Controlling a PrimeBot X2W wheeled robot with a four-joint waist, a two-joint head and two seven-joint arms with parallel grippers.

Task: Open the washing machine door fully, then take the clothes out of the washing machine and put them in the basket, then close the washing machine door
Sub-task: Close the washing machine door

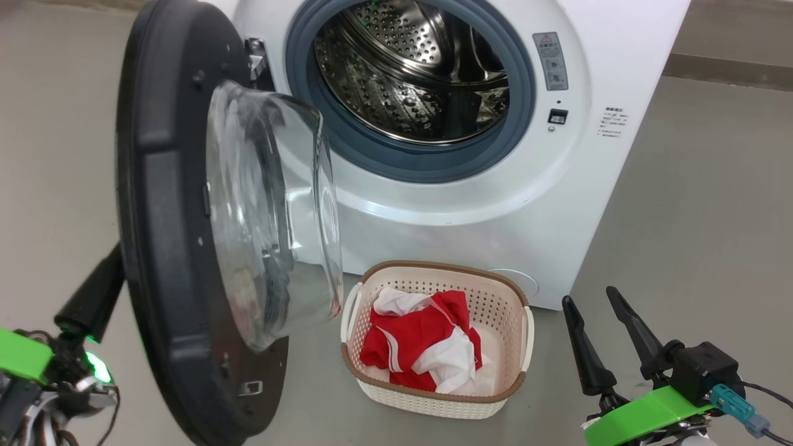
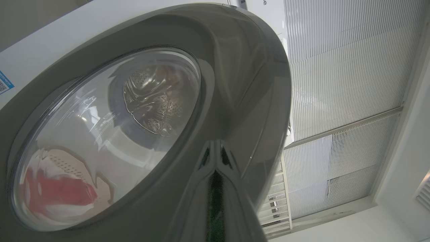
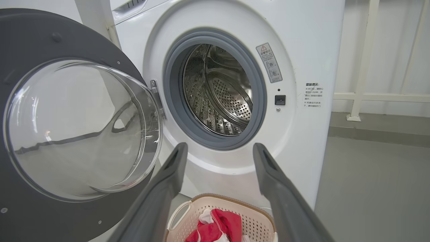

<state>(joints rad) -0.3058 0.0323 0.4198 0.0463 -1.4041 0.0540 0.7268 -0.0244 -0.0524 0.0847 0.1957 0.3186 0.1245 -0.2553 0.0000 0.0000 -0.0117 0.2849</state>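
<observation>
Your wide black-rimmed round washing machine door (image 1: 167, 248) stands swung out to the left, hinged at the far edge, w/ its clear glass bowl bulging right toward the basket. The big white front-load washing machine (image 1: 495, 204) shows a bare steel drum. The red-and-white soft clothes (image 1: 427, 347) lie heaped in the cream perforated plastic basket (image 1: 495, 297), on the floor just near of the machine, long axis running left-right. L gripper (image 1: 99, 288): fingers together, behind the door's outer face. R gripper (image 1: 588, 296): fingers apart, holding nothing, pointing far.
</observation>
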